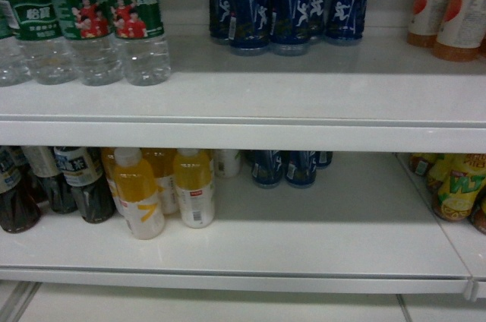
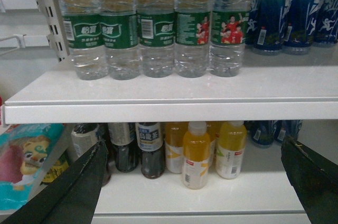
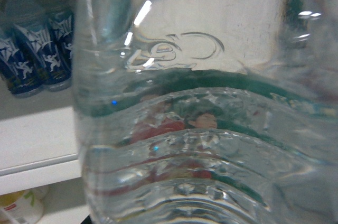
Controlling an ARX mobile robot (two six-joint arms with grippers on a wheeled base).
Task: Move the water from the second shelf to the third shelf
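A clear ribbed water point(image 3: 200, 129) bottle with a green label band fills the right wrist view at very close range; red figures show through it. It covers my right gripper's fingers, which appear shut on it. This gripper is outside the head view. More green-labelled water bottles point(image 2: 153, 28) point(image 1: 83, 26) stand in a row on the upper white shelf point(image 1: 243, 102). My left gripper point(image 2: 193, 182) is open with nothing between its dark fingers point(image 2: 79, 187). It hangs in front of the lower shelf point(image 1: 304, 238).
Blue bottles point(image 1: 288, 3) and orange drinks point(image 1: 448, 7) share the upper shelf. On the lower shelf are dark tea bottles point(image 1: 83, 181), yellow drinks point(image 1: 194, 185), small blue bottles point(image 1: 285, 166) and yellow packs point(image 1: 459, 185). A teal snack bag point(image 2: 26, 160) sits left of the shelving.
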